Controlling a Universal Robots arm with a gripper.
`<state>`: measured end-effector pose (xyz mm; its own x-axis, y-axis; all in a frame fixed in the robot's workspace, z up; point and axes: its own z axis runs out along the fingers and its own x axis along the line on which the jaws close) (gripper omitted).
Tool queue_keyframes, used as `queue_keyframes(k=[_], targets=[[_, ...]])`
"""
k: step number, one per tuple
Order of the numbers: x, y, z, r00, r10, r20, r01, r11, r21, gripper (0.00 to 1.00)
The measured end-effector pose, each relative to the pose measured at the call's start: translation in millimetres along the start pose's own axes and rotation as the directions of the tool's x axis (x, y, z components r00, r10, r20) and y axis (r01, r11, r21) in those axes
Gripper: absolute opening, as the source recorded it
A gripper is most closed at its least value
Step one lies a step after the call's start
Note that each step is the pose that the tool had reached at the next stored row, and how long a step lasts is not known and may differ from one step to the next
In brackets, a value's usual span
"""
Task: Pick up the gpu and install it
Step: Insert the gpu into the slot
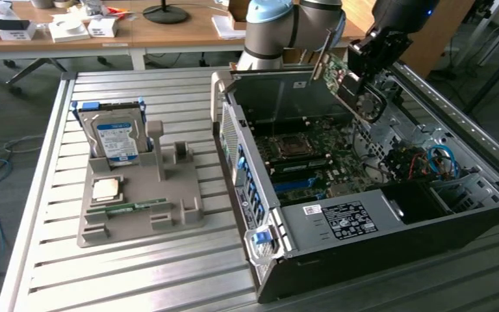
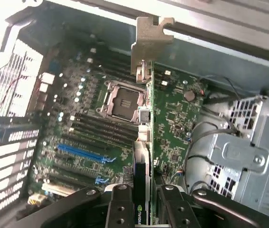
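Claw (image 2: 143, 205) clamped on thin flat gpu (image 2: 145, 121) (pale metal bracket) above green motherboard (image 2: 75, 97)

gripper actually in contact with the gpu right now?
Touching. Wrist view: the gripper clamps the gpu, seen edge-on, with one finger pressed flat against each face and no gap.

Exterior view: set high off the table (image 1: 145, 273), facing down across it, mid-distance, with the case (image 1: 388, 260) on the exterior view's right. Wrist view: close, facing down along the gpu (image 2: 148, 118) into the case. Shared: motherboard (image 1: 319, 162), socket (image 2: 123, 102).
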<state>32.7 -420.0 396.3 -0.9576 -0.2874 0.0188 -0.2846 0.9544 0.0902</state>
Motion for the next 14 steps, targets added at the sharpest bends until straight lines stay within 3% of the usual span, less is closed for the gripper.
queue_keyframes(k=[2, 3, 7, 14], targets=[[0.0, 0.0, 0.1, 0.9993, -0.037, -0.0034, 0.037, 0.9993, 0.0007, 0.26], [0.0, 0.0, 0.3, 0.9945, -0.104, -0.0095, 0.104, 0.9945, 0.0015, 0.26], [0.0, 0.0, 0.5, 0.9834, -0.181, -0.0166, 0.181, 0.9835, 0.0020, 0.26], [0.0, -0.1, 0.7, 0.9552, -0.295, -0.0275, 0.295, 0.9555, 0.0016, 0.26]])
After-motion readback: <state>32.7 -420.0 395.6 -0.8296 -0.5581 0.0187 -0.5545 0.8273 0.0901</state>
